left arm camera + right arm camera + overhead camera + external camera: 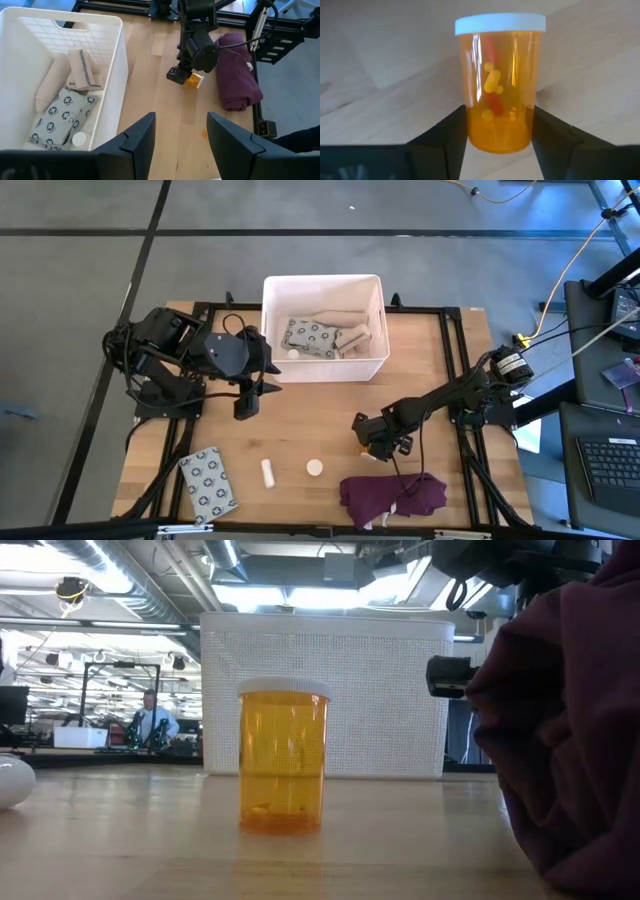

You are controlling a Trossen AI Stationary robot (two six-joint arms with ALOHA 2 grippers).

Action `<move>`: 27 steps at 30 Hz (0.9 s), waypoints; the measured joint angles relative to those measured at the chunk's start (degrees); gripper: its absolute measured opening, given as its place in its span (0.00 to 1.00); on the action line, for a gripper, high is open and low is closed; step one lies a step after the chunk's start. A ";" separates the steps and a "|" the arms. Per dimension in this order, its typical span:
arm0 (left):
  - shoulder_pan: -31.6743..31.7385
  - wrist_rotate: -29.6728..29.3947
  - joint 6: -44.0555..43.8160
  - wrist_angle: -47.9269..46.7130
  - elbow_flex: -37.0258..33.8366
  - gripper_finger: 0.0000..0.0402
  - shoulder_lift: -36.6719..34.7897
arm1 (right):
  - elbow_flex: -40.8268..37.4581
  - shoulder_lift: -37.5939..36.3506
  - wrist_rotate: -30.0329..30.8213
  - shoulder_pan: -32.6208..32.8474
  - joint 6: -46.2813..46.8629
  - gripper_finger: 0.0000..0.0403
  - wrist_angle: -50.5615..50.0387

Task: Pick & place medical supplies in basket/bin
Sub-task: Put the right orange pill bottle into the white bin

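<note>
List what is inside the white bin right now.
The white bin holds a patterned packet, beige rolls and a small white cap-like piece. Anything under the packet or rolls is covered and cannot be seen.
</note>
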 joint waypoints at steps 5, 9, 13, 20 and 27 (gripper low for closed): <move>0.00 0.02 -0.02 0.02 -0.01 0.42 0.00 | 0.02 -0.49 -0.06 -0.17 5.84 0.42 0.00; 0.00 0.01 0.01 0.20 0.00 0.42 -0.36 | 1.41 -2.65 -0.04 -1.02 11.55 0.47 0.43; 0.00 -1.26 0.08 0.54 0.05 0.42 -1.46 | 4.47 -5.02 0.55 -2.78 17.25 0.50 1.31; -1.05 -2.79 8.27 0.70 0.05 0.42 -2.19 | 15.31 -8.58 0.55 -7.18 25.31 0.43 2.76; -2.43 -6.27 24.84 3.20 0.05 0.42 0.54 | 31.09 -9.00 -1.46 -11.26 36.41 0.48 3.36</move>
